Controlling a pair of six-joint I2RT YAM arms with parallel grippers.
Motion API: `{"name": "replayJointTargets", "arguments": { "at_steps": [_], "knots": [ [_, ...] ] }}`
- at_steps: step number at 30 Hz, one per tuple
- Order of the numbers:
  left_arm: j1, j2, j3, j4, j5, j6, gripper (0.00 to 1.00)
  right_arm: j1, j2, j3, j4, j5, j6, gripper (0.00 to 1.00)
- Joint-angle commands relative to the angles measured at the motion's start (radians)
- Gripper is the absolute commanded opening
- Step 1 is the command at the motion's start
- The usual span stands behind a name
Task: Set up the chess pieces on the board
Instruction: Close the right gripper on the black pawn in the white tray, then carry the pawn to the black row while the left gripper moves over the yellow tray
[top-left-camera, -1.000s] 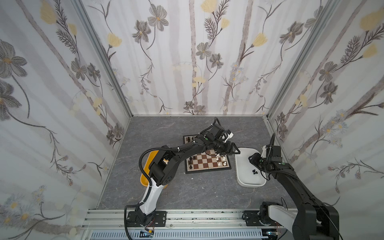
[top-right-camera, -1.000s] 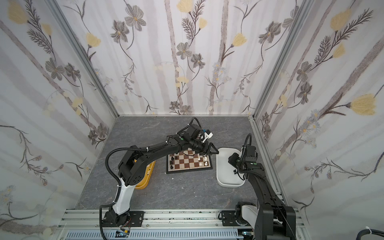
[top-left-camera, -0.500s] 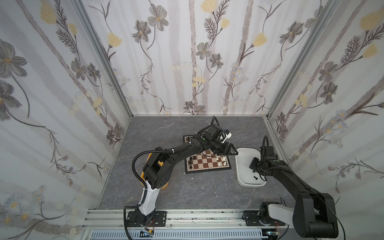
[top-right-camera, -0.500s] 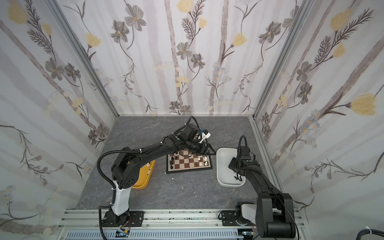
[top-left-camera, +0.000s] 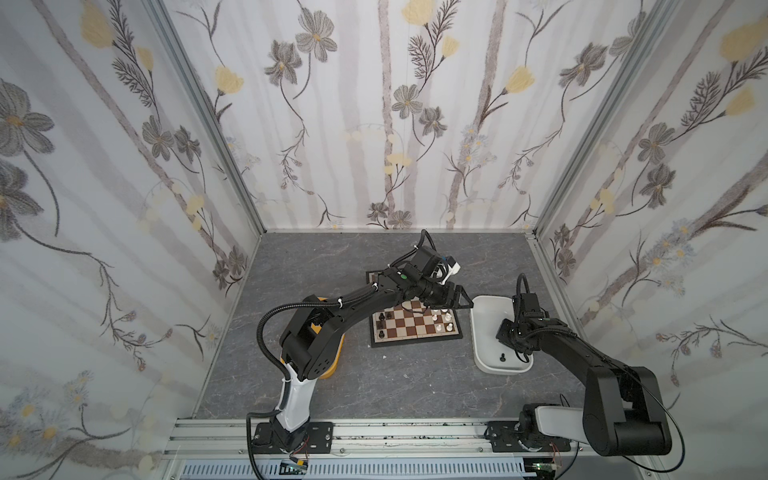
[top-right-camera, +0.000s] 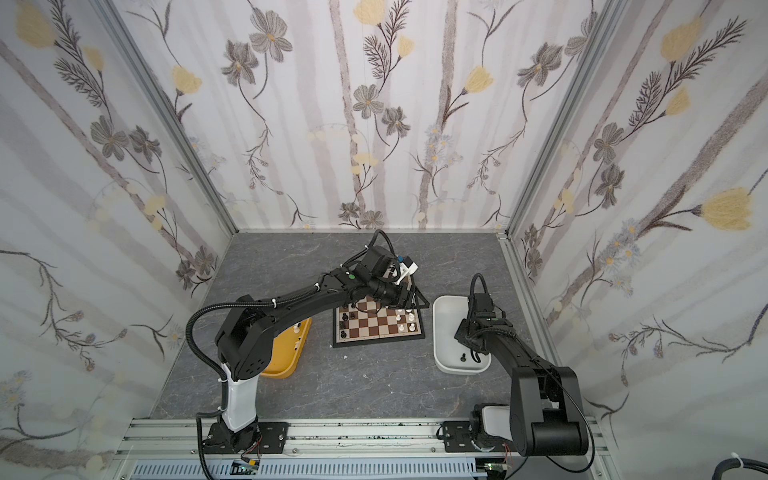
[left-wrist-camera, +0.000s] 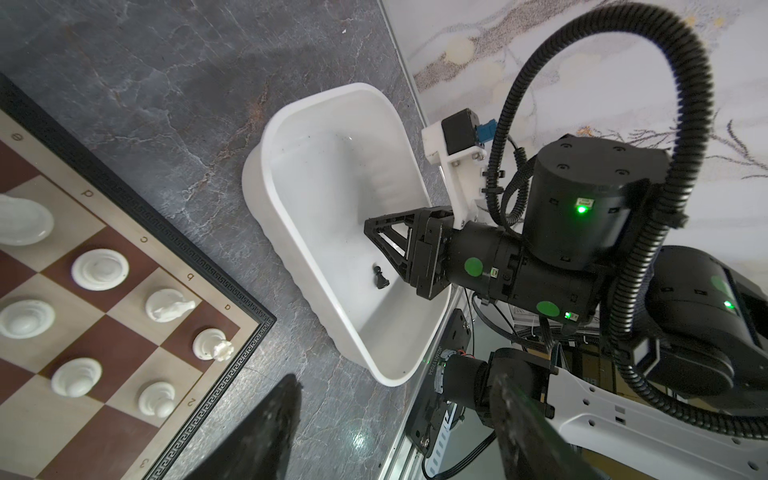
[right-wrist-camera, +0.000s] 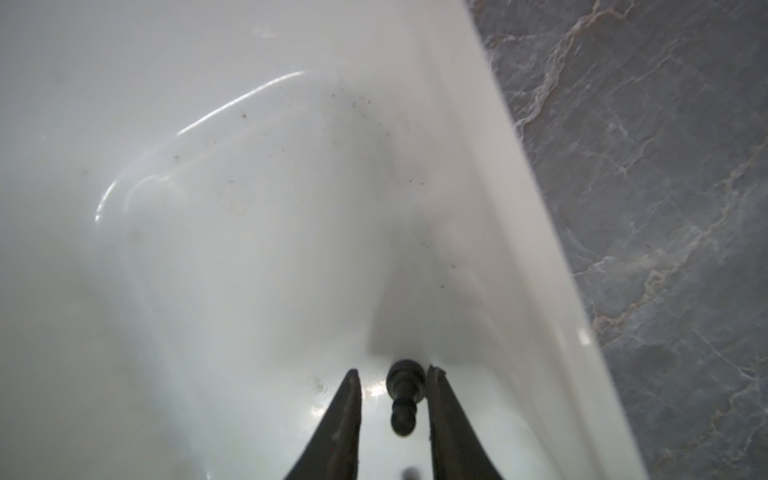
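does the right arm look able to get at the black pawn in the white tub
Probably yes: the right gripper is down inside the white tub, and its wrist view shows a finger on each side of the black pawn, with nothing in the way.

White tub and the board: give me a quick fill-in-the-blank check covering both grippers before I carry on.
The right gripper reaches into the ___ tub. Between its fingers sits a ___ pawn. The left gripper, near the board, is ___ and empty. The board's side nearest that tub carries ___ pieces.
Missing words: white; black; open; white.
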Motion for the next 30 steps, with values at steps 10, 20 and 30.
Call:
{"name": "replayJointTargets", "arguments": {
  "at_steps": [10, 20, 30],
  "knots": [
    [0.041, -0.079, -0.032, 0.025, -0.034, -0.007, 0.82, 0.002, 0.001, -0.007, 0.038, 0.025, 0.0, 0.06],
    [0.195, -0.381, -0.296, 0.05, -0.1, 0.011, 1.0, 0.174, -0.119, 0.203, -0.142, 0.133, -0.032, 0.0],
    [0.433, -0.747, -0.619, -0.125, -0.143, 0.023, 1.0, 0.69, 0.235, 0.658, -0.175, 0.116, -0.09, 0.0]
  ]
}}
